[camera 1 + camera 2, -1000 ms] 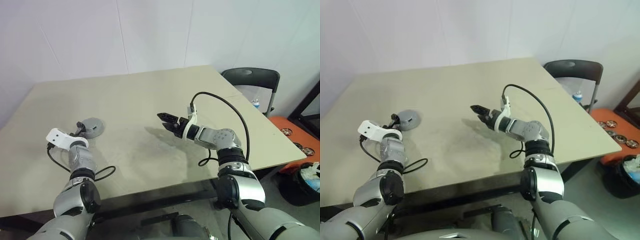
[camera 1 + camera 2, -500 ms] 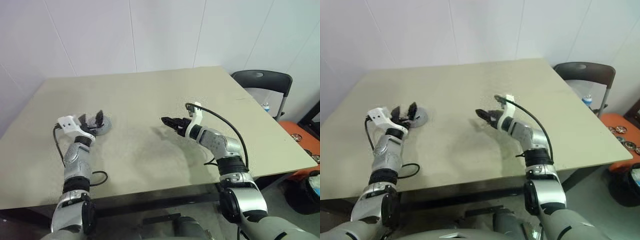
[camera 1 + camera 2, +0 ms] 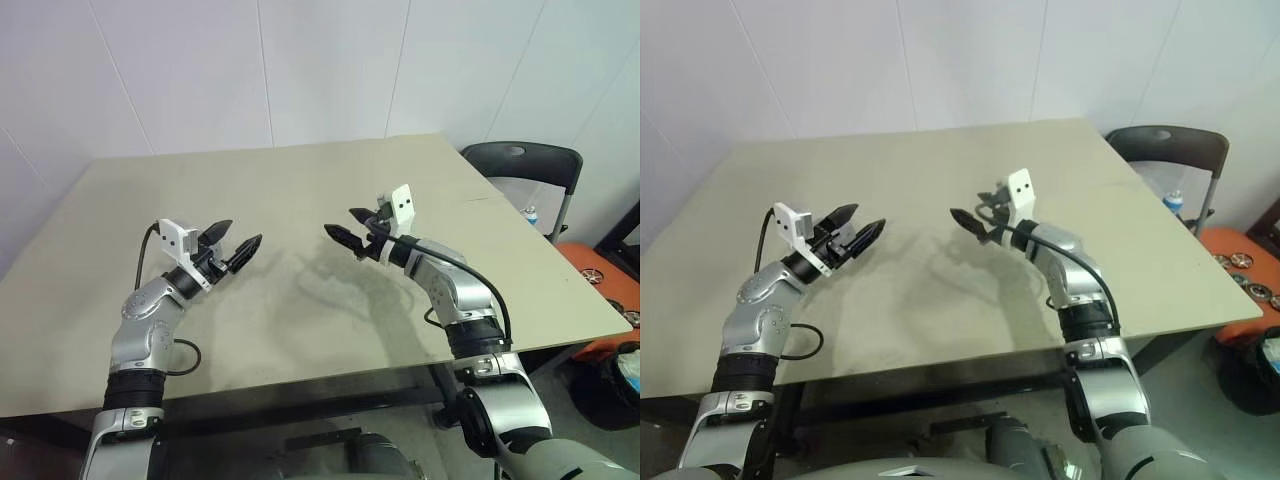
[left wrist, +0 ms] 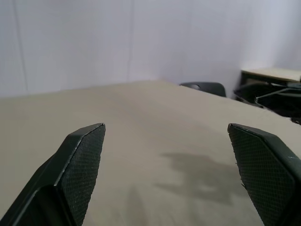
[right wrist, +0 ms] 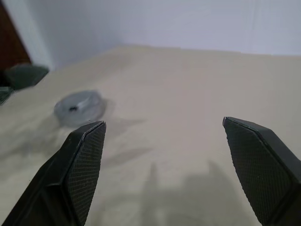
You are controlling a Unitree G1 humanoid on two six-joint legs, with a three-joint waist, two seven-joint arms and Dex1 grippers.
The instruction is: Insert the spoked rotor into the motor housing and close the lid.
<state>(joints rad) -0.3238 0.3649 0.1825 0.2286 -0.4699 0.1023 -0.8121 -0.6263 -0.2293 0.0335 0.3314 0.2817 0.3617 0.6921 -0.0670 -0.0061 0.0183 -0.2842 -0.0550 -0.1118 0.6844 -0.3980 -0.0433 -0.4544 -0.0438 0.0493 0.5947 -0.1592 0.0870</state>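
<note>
In the right wrist view the lid (image 5: pixel 77 106) shows as a round grey disc with a dark centre mark, lying flat on the tan table (image 3: pixel 300 190). I cannot tell whether the motor housing sits under it. The spoked rotor is out of view. My left gripper (image 3: pixel 243 232) hangs open and empty above the table's left part, pointing toward the middle. In the head views it covers the spot where the disc lies. My right gripper (image 3: pixel 343 224) is open and empty too, raised over the table's middle and pointing left at the other one. A wide gap separates the two.
A dark chair (image 3: pixel 520 160) stands past the table's right edge, with an orange object (image 3: pixel 600 272) on the floor beyond it. White walls close off the far side. Bare tabletop (image 3: pixel 940 170) stretches behind and between both grippers.
My left gripper lifted away from the grey disc and swung right, now pointing toward the centre. My right gripper rolled about its own axis and rose slightly. Both stayed open.
</note>
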